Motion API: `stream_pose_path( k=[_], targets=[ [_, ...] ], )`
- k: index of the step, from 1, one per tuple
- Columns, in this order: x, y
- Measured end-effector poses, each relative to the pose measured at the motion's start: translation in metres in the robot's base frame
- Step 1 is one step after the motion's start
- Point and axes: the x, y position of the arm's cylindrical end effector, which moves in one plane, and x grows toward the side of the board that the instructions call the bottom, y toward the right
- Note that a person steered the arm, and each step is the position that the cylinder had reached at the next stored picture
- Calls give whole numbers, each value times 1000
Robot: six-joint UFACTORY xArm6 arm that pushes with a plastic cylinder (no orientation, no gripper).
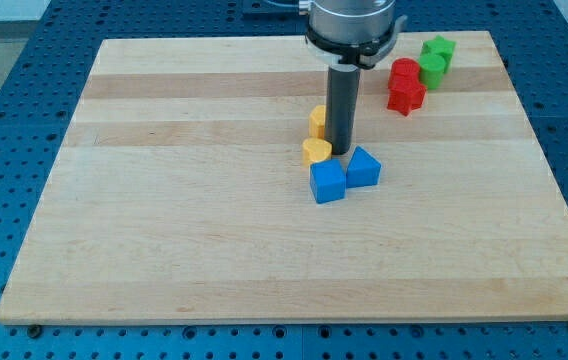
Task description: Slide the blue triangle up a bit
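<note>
The blue triangle (363,167) lies near the board's middle, touching a blue cube (328,181) at its lower left. My tip (342,150) stands just above and left of the blue triangle, close to its upper edge. A yellow heart-shaped block (316,151) sits right at the tip's left. Another yellow block (318,120) is partly hidden behind the rod.
The wooden board (164,200) lies on a blue perforated table. At the view's top right stand two red blocks (405,85) and two green blocks (435,58), close together.
</note>
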Motion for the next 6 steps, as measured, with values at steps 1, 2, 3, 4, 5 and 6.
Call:
stream_pose_path(
  k=[1, 2, 3, 4, 5, 6],
  targets=[
    [-16, 32],
    [-21, 88],
    [9, 135],
    [93, 114],
    [123, 85],
    [118, 56]
  ],
)
